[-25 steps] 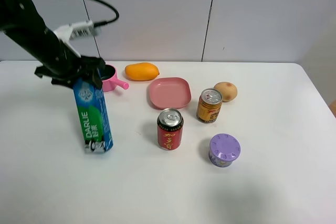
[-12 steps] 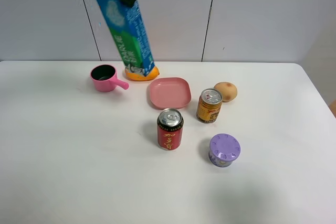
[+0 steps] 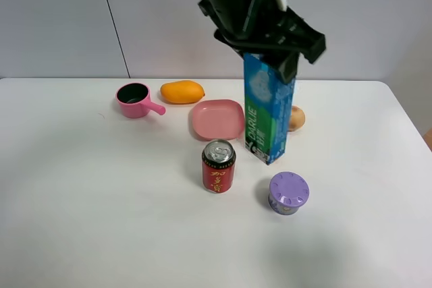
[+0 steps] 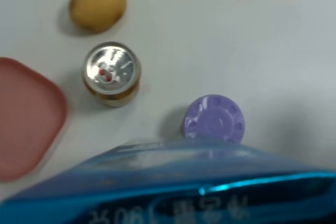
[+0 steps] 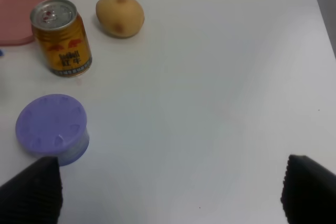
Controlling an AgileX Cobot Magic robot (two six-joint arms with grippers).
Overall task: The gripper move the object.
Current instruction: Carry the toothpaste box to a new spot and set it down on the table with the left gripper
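The blue-and-green DARLIE toothpaste box (image 3: 268, 109) hangs upright, held by its top end in my left gripper (image 3: 271, 55), a black claw on the dark arm reaching in from above. The box is in front of the gold can and hides it in the exterior high view. Its lower end is level with the red can (image 3: 219, 166) and just behind the purple-lidded tub (image 3: 289, 192). In the left wrist view the box (image 4: 178, 179) fills the near edge and the fingers do not show. My right gripper (image 5: 170, 192) is open and empty over bare table.
A pink plate (image 3: 217, 119), a mango (image 3: 182, 91) and a pink cup (image 3: 135, 100) sit at the back. A potato (image 3: 297, 118) lies right of the box. The wrist views show the gold can (image 4: 112, 74) (image 5: 60, 38), the tub (image 5: 52, 128) and the potato (image 5: 119, 16).
My left gripper lifted the box from the table's left side, swung it high across the back, and now holds it lower at centre right, over the gold can.
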